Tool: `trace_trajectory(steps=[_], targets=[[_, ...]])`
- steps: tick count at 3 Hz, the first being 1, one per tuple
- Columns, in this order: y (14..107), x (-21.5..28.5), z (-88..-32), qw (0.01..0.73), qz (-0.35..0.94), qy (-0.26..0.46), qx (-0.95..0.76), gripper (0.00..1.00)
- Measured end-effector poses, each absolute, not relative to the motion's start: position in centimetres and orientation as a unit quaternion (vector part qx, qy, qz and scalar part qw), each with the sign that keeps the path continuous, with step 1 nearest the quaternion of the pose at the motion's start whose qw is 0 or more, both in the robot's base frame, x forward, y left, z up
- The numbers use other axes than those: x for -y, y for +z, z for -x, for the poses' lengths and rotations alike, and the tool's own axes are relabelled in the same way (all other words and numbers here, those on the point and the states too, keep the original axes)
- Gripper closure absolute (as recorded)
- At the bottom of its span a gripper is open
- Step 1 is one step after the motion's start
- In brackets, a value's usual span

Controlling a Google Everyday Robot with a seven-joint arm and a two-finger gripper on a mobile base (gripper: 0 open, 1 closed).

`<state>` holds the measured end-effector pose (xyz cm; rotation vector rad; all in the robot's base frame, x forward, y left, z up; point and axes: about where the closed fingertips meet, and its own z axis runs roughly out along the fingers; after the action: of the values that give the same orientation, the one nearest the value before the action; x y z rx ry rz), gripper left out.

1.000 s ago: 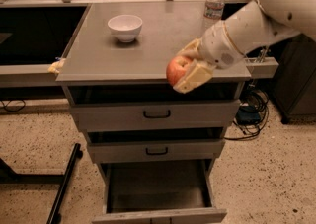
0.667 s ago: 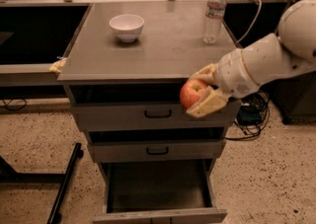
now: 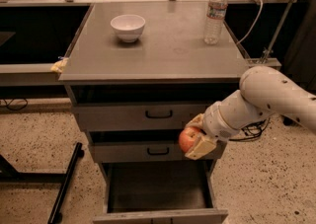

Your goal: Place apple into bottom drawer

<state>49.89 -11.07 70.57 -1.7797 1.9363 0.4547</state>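
Nearest, below the fingers and a little to their left in the view, the bottom drawer [image 3: 160, 216] stands pulled out, its dark inside bare and its grey front wall at the lower edge of the view. Above it, the gripper [image 3: 196, 136] hangs in front of the cabinet's right half, at the height of the middle drawer. Its two tan fingers [image 3: 201, 147] pinch the apple [image 3: 186, 139] from above and below; the lower finger shows as a flat pad under the fruit, and the upper one is partly hidden behind it. The red-orange apple sits at the fingers' left end, off every surface, higher than the open bottom drawer, toward its right side, and not in it. From the fingers the white arm [image 3: 266, 97] runs up and to the right, out of the view. Just behind the fingers is the middle drawer [image 3: 128, 153], shut, its black handle close to the apple's left. Above the fingers is the top drawer [image 3: 123, 117], also shut, with a like handle. Higher and farther back lies the grey cabinet top [image 3: 163, 50]. On it, far up and left of the fingers, stands a white bowl [image 3: 128, 26]; far up and slightly right of them stands an upright clear bottle [image 3: 216, 15] with a white cap. Well left of the fingers, low on the speckled floor [image 3: 34, 139], a black bar [image 3: 66, 183] slants.
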Motion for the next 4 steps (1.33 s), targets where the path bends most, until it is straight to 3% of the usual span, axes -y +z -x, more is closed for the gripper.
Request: trace_trajectory(steps=[2,3,4], targets=[[65.0,10.0,-48.7,0.240,0.634,0.203,-0.707,1.00],[53.5,7.6,-45.2,0.256,0.628,0.251,-0.690,1.00],[46.6,5.9,-47.6,0.297,0.635,0.245,-0.669,1.00]])
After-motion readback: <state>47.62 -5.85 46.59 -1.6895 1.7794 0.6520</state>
